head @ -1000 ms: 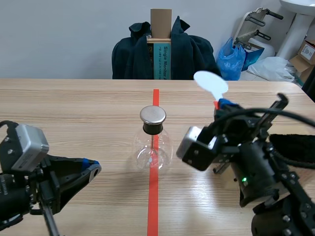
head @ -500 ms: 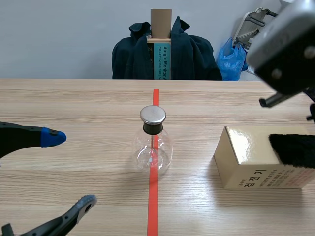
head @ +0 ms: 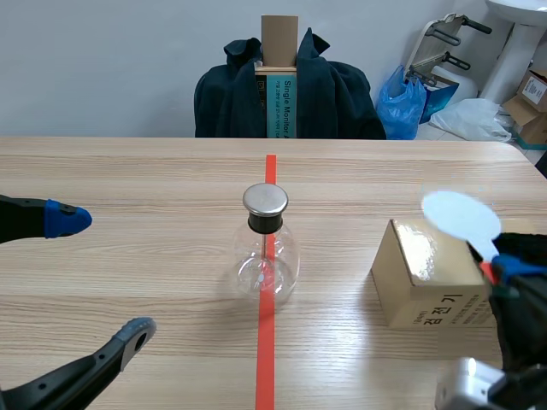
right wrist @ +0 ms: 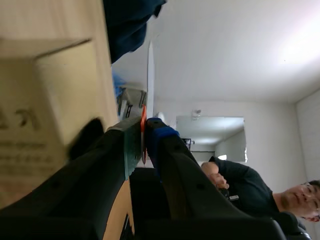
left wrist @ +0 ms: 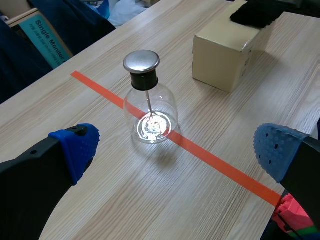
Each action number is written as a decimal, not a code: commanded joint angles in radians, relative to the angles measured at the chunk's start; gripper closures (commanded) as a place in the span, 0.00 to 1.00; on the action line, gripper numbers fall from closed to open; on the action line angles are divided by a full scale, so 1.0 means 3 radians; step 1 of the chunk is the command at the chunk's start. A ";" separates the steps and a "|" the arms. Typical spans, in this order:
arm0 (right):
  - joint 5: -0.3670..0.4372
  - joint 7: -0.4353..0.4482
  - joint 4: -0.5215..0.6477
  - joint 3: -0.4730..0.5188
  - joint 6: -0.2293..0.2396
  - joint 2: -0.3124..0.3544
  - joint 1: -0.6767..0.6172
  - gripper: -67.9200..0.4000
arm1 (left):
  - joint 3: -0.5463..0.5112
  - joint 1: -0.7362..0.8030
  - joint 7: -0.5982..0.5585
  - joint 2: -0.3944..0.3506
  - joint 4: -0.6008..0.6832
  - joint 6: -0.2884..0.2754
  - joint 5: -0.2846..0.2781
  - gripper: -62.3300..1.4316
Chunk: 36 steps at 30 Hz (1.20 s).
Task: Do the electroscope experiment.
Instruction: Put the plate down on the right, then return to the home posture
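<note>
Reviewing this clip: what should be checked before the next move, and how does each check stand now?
1. Right hand shut on white paddle: ok.
2. Flask upright, metal cap on: ok.
3. Left hand open, apart from flask: ok.
4. Way from paddle to cap free: ok.
5. Paddle charged: cannot tell.
6. Black cloth lying on box: ok.

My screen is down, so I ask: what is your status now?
Left fingers open, empty. Right fingers shut on paddle, by box. Electroscope alone on tape line. Nothing between it and paddle.
</note>
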 commanded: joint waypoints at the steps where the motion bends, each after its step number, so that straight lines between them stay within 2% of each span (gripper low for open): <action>1: -0.0013 0.0086 -0.0104 0.0025 -0.0189 -0.0052 0.0142 0.98 | 0.0011 -0.0001 -0.0045 0.0014 0.0048 0.0009 -0.0023 0.00; 10: -0.0003 0.0132 -0.0692 -0.0027 -0.0189 -0.0240 0.0552 0.98 | 0.0011 -0.0003 -0.0050 0.0025 0.0047 0.0013 -0.0023 0.00; 12: 0.0084 0.0132 -0.0722 -0.0027 -0.0189 -0.0261 0.0591 0.95 | 0.0011 -0.0003 -0.0051 0.0027 0.0047 0.0014 -0.0023 0.00; 14: 0.0153 0.0134 -0.0722 -0.0027 -0.0189 -0.0259 0.0591 0.83 | 0.0013 -0.0003 -0.0050 0.0027 0.0047 0.0014 -0.0023 0.00; 19: 0.0154 0.0131 -0.0722 -0.0027 -0.0189 -0.0258 0.0593 0.39 | 0.0013 -0.0003 -0.0050 0.0025 0.0047 0.0015 -0.0022 0.00; 21: 0.0154 0.0132 -0.0722 -0.0027 -0.0189 -0.0258 0.0593 0.29 | 0.0013 -0.0003 -0.0050 0.0025 0.0047 0.0015 -0.0022 0.00; 23: 0.0161 0.0131 -0.0722 -0.0027 -0.0189 -0.0259 0.0601 0.24 | 0.0013 -0.0003 -0.0050 0.0025 0.0047 0.0015 -0.0022 0.00; 30: 0.0212 0.0032 -0.0721 -0.0025 -0.0189 -0.0242 0.0501 0.23 | 0.0013 -0.0003 -0.0050 0.0025 0.0047 0.0015 -0.0022 0.00; 36: 0.0383 0.0066 -0.0716 0.0018 -0.0189 -0.0027 -0.0038 0.23 | 0.0013 -0.0003 -0.0048 0.0025 0.0047 0.0015 -0.0022 0.00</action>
